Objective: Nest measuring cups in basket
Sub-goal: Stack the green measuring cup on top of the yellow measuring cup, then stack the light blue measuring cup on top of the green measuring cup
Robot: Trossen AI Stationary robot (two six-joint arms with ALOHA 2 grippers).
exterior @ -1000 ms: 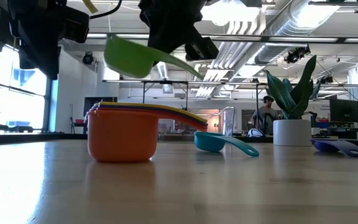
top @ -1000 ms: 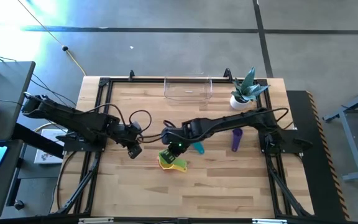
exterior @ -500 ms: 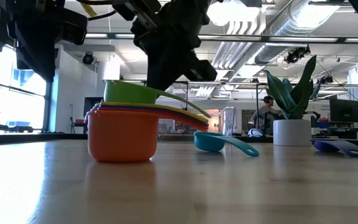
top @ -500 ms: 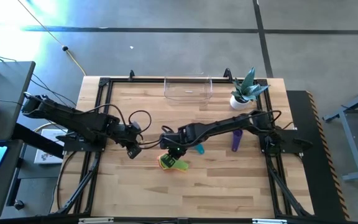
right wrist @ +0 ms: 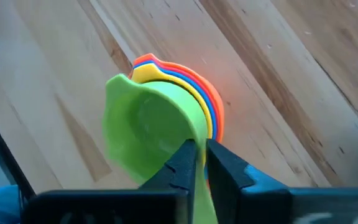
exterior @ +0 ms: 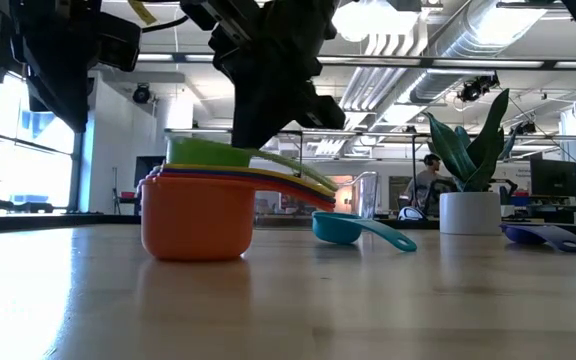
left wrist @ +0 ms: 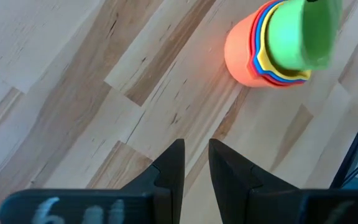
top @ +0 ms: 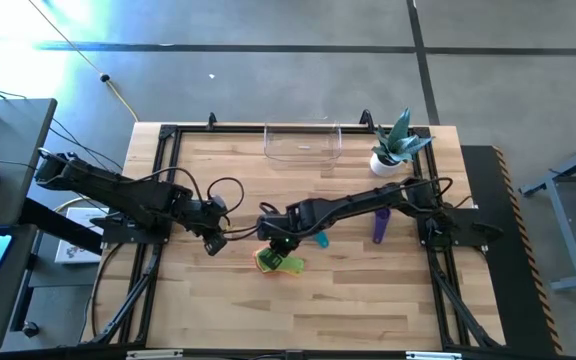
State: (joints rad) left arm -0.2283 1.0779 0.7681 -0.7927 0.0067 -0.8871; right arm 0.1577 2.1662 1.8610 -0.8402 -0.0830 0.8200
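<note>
A stack of nested cups [top: 274, 262], orange outermost, stands on the wood table between the arms; in the low view the stack [exterior: 196, 215] is left of centre. A green cup [right wrist: 148, 134] sits on top of it. My right gripper [right wrist: 201, 144] is over the stack, just opening on that green cup. A teal cup [top: 319, 238] and a purple cup [top: 380, 225] lie alone on the table to the right. The clear basket [top: 303, 142] stands at the far edge. My left gripper [left wrist: 196, 155] hovers left of the stack, fingers a narrow gap apart, touching nothing. My right gripper is letting go of the green cup's flat handle [right wrist: 197, 134] between its two fingers, which come down at a slant from above and the right. The green cup's bowl [exterior: 211, 153] rests in the top of the stack, roughly upright, its rim above the others.
A white pot with a green plant [top: 385, 160] stands at the far right, next to the basket. Cables trail from both arms over the table. Bare wood lies near the front edge and between the stack and the basket.
My right gripper has moved down and slightly left with the green cup. A second ago the cup hung tilted in the air above the stack; now its bowl sits in the stack's top. The gripper has just begun to open on the handle.
</note>
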